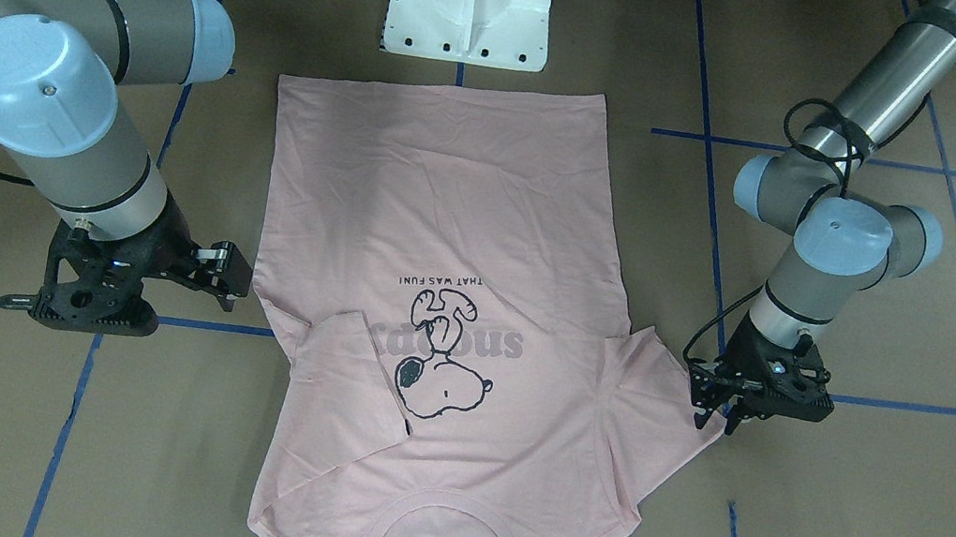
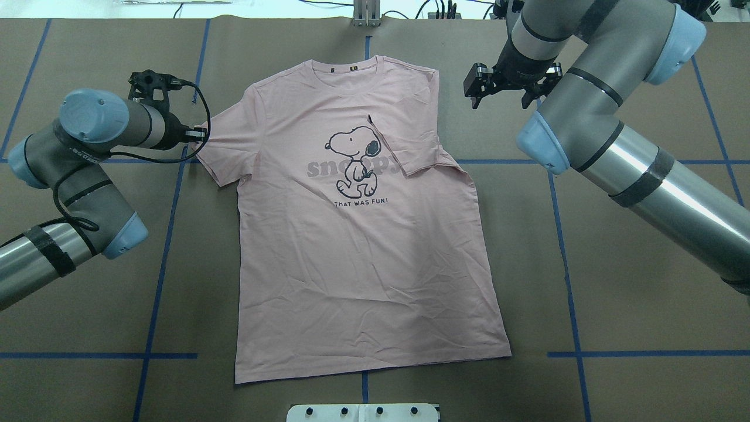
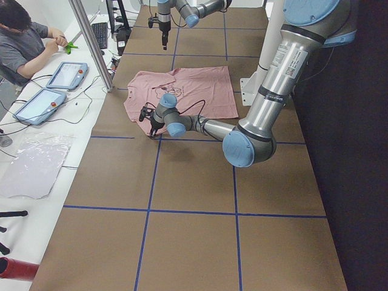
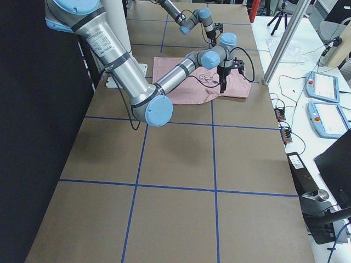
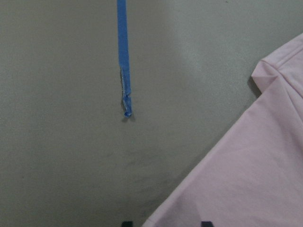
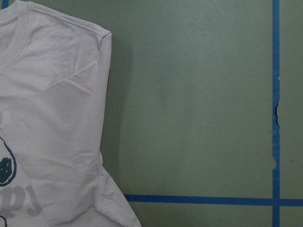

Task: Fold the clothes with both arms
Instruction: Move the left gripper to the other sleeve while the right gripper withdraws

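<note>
flat on the table (image 2: 615, 281), print (image 2: 354, 161) up: the pink t-shirt (image 2: 351, 264), collar (image 2: 351, 63) at the far end, hem (image 2: 369, 366) toward the white base (image 2: 363, 412), long axis running straight away from the robot. right sleeve (image 2: 410, 149) already turned in over the print; left sleeve (image 2: 222, 158) spread outward. left gripper (image 1: 715, 425) low at that sleeve's outer edge, jaws nearly shut and still closing, cloth edge between the fingertips, nothing pinched. right gripper (image 2: 498, 104) beside the far shoulder, apart from the cloth, jaws spread, holding nothing. likely calls for the left arm next, sleeve carried inward across the long axis.
</note>
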You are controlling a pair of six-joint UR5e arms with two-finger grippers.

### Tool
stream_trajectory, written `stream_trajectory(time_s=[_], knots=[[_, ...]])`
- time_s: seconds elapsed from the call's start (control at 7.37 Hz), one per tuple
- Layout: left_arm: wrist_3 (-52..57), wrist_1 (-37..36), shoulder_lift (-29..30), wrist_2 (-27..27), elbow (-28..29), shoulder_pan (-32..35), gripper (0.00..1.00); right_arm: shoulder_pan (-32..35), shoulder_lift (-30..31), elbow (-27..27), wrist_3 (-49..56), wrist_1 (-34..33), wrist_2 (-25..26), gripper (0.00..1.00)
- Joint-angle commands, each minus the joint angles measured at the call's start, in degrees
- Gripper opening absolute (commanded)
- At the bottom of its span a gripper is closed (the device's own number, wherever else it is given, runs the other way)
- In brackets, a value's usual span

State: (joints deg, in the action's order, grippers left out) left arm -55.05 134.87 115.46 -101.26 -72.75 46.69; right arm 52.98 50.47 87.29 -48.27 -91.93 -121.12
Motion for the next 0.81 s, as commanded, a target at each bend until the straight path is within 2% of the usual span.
stream_trajectory(time_s=[0.0,0.14,0.27,0.41,0.54,0.68], knots=[[-0.1,-0.4,0.4,-0.4,-1.0,0.1,0.0,-0.1,-0.2,0.0,-0.1,0.1,-0.1,1.0],[-0.6,-3.0,0.7,-0.5,-4.5,0.1,0.0,-0.1,-0.1,0.0,-0.1,0.1,-0.1,1.0],[-1.5,-9.5,3.8,-1.0,-7.2,0.1,0.0,-0.1,-0.1,0.0,-0.1,0.1,-0.1,1.0],[-7.3,-13.0,7.8,-1.2,-7.1,-0.5,0.0,-0.1,0.0,0.0,-0.1,0.2,0.0,1.0],[-12.2,-13.3,11.2,-1.2,-5.5,-2.3,0.0,0.0,0.1,0.0,0.0,0.2,0.0,1.0],[-15.5,-13.1,15.9,-1.1,-0.5,-3.3,0.0,0.0,0.1,0.0,0.0,0.2,0.0,1.0]])
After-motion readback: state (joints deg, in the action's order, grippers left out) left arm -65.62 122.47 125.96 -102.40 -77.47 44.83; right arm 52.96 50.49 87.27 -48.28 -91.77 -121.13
